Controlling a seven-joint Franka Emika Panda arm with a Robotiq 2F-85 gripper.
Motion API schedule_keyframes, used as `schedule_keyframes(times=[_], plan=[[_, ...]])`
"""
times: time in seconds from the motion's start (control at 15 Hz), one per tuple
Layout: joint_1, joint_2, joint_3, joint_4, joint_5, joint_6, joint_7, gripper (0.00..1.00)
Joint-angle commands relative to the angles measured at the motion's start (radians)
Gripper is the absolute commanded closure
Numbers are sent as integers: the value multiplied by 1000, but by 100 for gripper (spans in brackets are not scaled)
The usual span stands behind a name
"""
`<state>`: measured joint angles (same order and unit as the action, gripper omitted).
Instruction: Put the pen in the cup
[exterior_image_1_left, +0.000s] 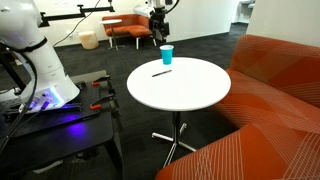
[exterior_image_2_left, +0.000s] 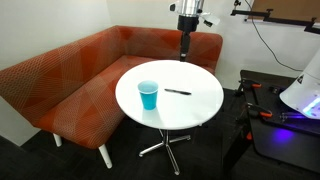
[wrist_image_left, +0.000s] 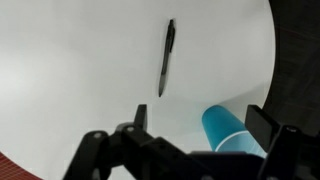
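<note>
Pen (exterior_image_2_left: 178, 92) lies on white table (exterior_image_2_left: 196, 110), apart from blue cup (exterior_image_2_left: 148, 96).

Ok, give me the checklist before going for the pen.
1. Pincer open: ok.
2. Pincer empty: ok, it holds nothing.
3. Pen lying flat on the table, apart from the cup: ok.
4. Cup upright, mouth up: ok.
5. Pincer down at the pen: not ok, it hangs above the table.
</note>
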<state>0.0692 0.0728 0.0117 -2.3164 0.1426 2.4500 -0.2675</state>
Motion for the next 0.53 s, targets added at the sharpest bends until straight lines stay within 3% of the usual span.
schedule_keyframes(times=[0.0, 0.47], plan=[[3, 55, 25, 33, -74, -9, 119, 0], [3, 143, 45, 19, -112, 107, 154, 0]])
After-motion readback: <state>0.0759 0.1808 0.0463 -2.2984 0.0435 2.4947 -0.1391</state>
